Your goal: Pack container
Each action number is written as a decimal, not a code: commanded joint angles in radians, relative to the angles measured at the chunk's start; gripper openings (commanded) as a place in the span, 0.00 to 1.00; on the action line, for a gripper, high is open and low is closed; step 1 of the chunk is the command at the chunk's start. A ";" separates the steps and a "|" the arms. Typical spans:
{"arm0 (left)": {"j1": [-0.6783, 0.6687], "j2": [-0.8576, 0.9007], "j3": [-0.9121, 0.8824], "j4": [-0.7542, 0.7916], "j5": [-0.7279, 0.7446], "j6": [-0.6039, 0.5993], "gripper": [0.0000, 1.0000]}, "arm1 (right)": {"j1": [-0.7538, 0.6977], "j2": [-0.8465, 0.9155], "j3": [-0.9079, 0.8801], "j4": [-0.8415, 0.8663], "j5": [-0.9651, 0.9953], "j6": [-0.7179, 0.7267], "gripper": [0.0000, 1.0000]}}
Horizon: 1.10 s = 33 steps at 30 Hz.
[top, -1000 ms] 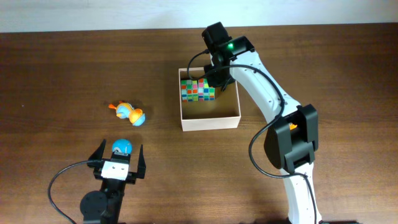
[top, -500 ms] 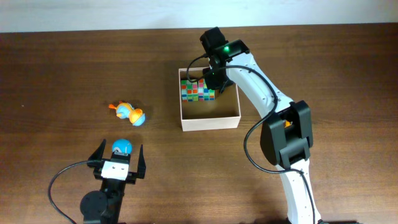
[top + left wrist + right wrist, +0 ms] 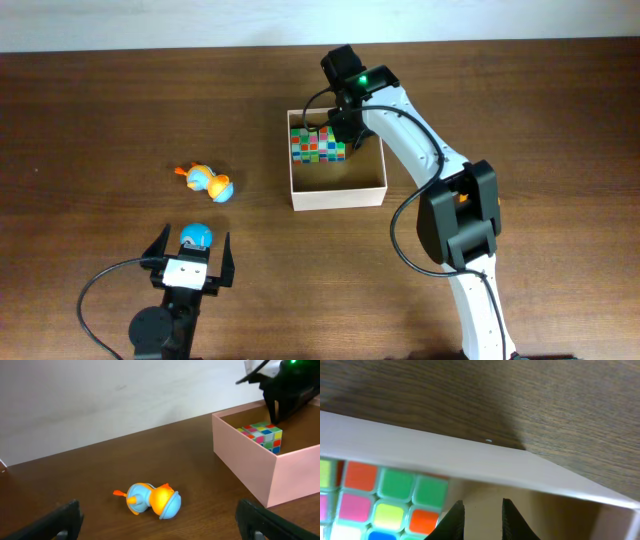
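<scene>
The container (image 3: 338, 196) is a square shallow box with pale walls, right of the table's middle. A multicoloured cube block (image 3: 318, 145) lies in its far left corner, also seen as cube block (image 3: 380, 495) and cube block (image 3: 262, 435). My right gripper (image 3: 341, 133) reaches down inside the box just right of the block. Its fingertips (image 3: 457, 510) stand slightly apart with nothing between them, the left one against the block's edge. An orange and blue duck toy (image 3: 208, 182) lies on the table. My left gripper (image 3: 190, 255) rests wide open at the near edge.
A small blue round thing (image 3: 195, 236) sits between the left fingers in the overhead view. The duck toy (image 3: 152, 500) lies ahead of the left gripper (image 3: 160, 516), with the container (image 3: 245, 460) to its right. The box wall (image 3: 445, 455) crosses the right wrist view.
The right arm has shifted a little, its elbow moving left, with the gripper staying in the box's far corner. The left arm and the toys have not moved.
</scene>
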 commanded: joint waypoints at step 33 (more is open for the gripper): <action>0.006 -0.009 -0.007 0.003 -0.007 0.011 0.99 | 0.005 0.047 -0.007 0.063 0.000 -0.103 0.18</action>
